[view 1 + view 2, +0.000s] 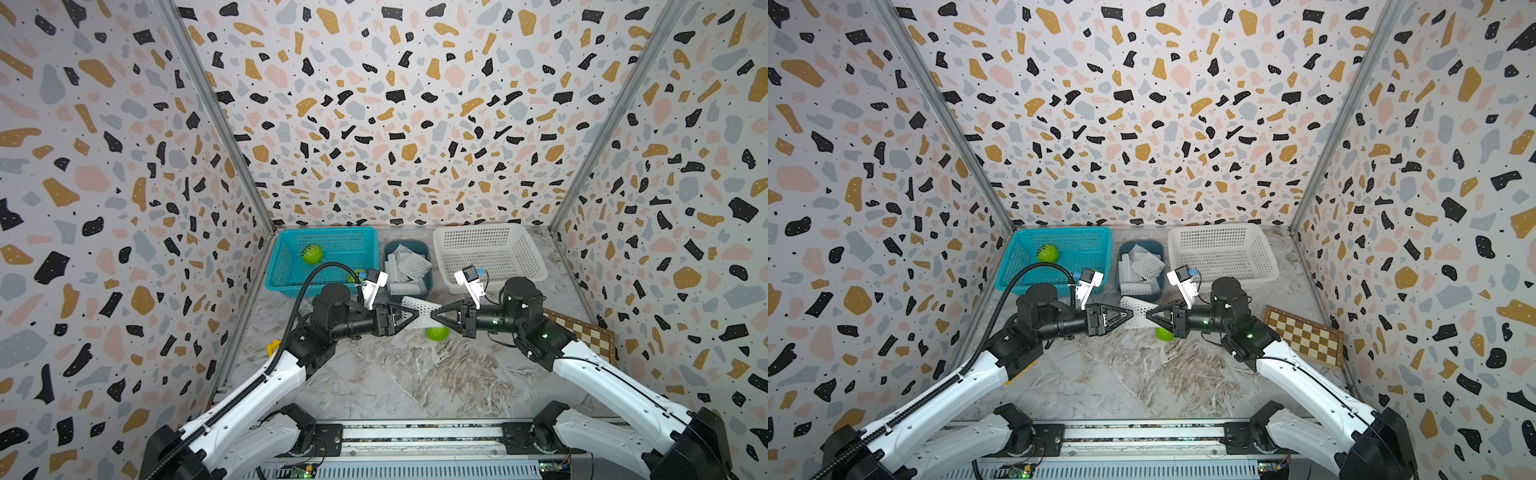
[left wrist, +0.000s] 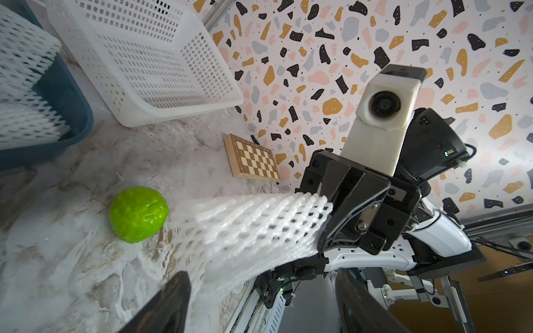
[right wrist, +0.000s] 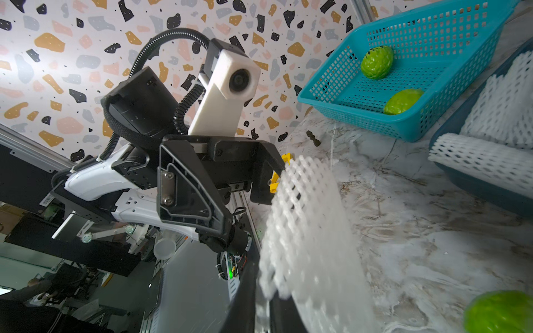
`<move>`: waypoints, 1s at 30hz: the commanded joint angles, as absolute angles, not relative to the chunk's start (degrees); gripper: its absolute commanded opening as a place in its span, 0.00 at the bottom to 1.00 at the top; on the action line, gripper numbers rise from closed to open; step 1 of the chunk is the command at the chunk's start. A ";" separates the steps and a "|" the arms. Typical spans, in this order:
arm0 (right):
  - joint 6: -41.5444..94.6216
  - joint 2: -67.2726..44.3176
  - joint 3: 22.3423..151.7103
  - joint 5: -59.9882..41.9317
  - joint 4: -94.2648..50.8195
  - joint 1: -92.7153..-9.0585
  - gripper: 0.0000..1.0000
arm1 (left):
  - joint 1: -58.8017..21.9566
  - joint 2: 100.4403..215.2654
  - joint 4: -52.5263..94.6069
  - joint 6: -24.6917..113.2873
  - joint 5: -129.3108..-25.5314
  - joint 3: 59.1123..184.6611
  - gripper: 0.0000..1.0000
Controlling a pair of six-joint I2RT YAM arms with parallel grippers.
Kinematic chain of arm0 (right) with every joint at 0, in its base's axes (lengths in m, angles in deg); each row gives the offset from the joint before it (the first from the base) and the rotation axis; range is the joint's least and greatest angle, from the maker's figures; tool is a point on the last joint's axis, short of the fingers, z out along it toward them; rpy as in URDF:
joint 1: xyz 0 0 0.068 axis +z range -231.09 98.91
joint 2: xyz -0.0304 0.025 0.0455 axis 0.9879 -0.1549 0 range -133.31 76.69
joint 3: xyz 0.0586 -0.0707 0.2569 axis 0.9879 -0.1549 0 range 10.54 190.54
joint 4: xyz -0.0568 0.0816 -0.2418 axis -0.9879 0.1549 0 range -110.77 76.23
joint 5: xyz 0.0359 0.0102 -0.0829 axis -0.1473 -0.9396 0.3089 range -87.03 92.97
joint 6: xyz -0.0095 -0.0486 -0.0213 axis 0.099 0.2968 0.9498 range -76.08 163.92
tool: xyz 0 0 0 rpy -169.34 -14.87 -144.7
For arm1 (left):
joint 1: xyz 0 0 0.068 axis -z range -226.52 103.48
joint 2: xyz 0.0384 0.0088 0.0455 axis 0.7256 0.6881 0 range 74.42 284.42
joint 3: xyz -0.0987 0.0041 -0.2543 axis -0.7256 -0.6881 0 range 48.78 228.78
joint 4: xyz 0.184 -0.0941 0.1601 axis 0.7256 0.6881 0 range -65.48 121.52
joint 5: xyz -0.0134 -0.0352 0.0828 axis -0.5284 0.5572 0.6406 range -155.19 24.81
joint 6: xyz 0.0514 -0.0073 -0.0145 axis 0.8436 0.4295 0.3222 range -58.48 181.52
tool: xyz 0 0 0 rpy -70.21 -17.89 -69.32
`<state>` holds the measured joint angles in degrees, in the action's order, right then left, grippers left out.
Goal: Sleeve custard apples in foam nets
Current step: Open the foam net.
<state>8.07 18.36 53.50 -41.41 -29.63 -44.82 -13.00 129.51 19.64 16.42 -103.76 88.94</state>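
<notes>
White foam mesh bridges the middle of the marble table (image 1: 415, 382). One foam net (image 1: 420, 309) is stretched in the air between the two arms, just near of the dark blue bin (image 1: 405, 242).

The right gripper (image 1: 435, 316) is clamped tight on the net's right end. In the left wrist view the mesh bunches where it enters the jaws.

The left gripper (image 1: 414, 317) stands wide. In its own wrist view its fingers (image 2: 173, 305) are well apart, and the net's left end passes between them, close against one finger. Whether that finger touches the mesh I cannot tell.

One custard apple (image 1: 437, 332) lies on the table just near of the net, under the right gripper, which partly hides it in both top views. It shows whole in the left wrist view (image 2: 138, 214).

Two more custard apples sit in the teal basket (image 1: 282, 266) at the far left. One (image 1: 312, 253) lies toward the basket's far left. The other (image 3: 402, 101) is at its near right corner, mostly hidden behind the left arm's wrist camera in both top views.

The bin stands between the teal basket and the white basket (image 1: 478, 227) at the far right. It holds a loose pile of spare foam nets (image 1: 405, 266), some rolled and some flat.

A wooden chessboard (image 1: 582, 332) lies flat against the right wall, near of the white basket. A small yellow object (image 1: 273, 345) sits on the table by the left arm.
</notes>
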 commanded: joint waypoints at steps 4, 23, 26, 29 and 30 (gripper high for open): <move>5.79 18.44 52.51 -40.85 -32.37 -46.24 0.13 | -12.52 126.75 16.59 15.68 -105.29 87.73 0.62; 3.67 18.63 52.90 -50.92 -35.31 -47.55 0.13 | -12.33 127.67 15.56 16.48 -104.33 87.07 0.51; 2.97 19.02 52.99 -52.61 -35.79 -47.54 0.13 | -12.33 128.14 14.84 16.43 -104.39 87.61 0.55; 2.71 19.46 52.73 -52.77 -35.86 -47.56 0.13 | -12.33 128.42 13.99 15.99 -104.81 87.97 0.56; 2.63 19.49 52.66 -52.59 -35.87 -47.61 0.13 | -12.34 128.55 13.77 15.85 -105.06 88.04 0.56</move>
